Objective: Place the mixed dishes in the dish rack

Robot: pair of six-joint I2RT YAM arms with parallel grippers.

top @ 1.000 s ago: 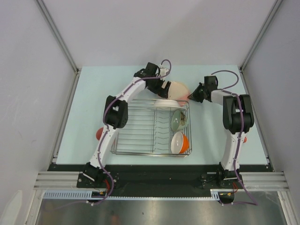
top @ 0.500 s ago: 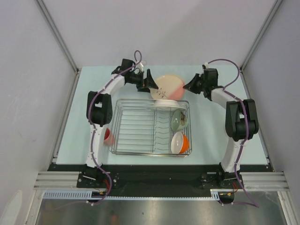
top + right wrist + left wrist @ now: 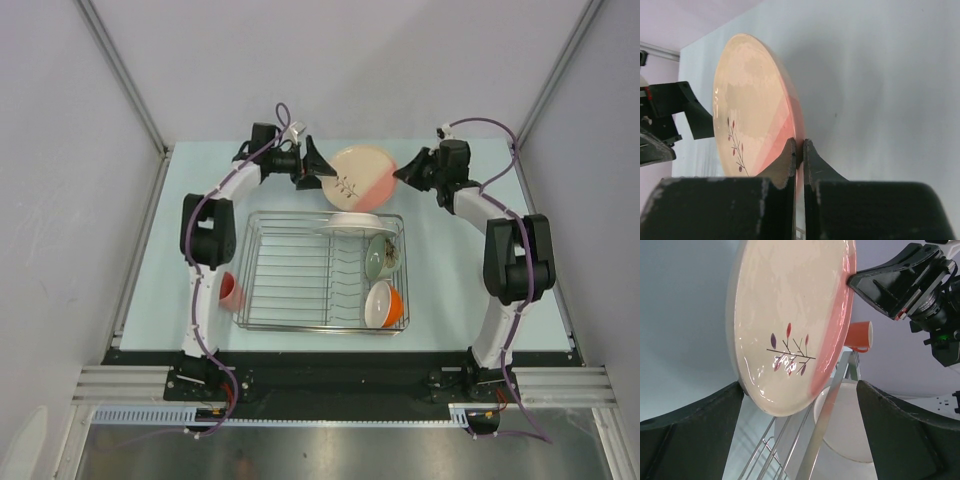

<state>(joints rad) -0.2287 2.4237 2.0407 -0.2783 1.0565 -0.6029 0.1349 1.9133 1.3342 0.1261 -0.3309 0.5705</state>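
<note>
Starting nearest the arm bases, by item.

Rack [image 3: 300, 275]: centred on the counter [image 3: 165, 230], its left half unfilled.

Orange bowl [image 3: 385, 303]: near right corner of the rack, tipped on edge.

Green bowl [image 3: 379, 258]: just behind the orange bowl, also on edge.

Cup [image 3: 231, 292]: on the counter just outside the rack's left side, partly hidden by the left arm [image 3: 200, 235]. Not yet loaded.

Racked plate [image 3: 356, 222]: at the rack's far rim, seen nearly edge-on.

Held plate [image 3: 790, 325]: aloft just beyond the far rim, tilted, with its leaf-sprig face up and toward the left wrist. Whether its lower edge touches the wire cannot be told.

Right jaws: clenched on the held plate's pink rim, from its right side.

Left jaws: released wide near the plate's left edge, holding nothing.

Step in hand, as judged: passing the second plate from the right jaws to the left.

Next move calls for closing the left jaws on the held plate's left edge. It should be kept upright so the two plates do not knock.

Pose: the left arm reaches far along the rack's left side, its wrist turned right. The right arm [image 3: 515, 255] mirrors it, forearm angled inward, so the wrists face each other across the plate.
</note>
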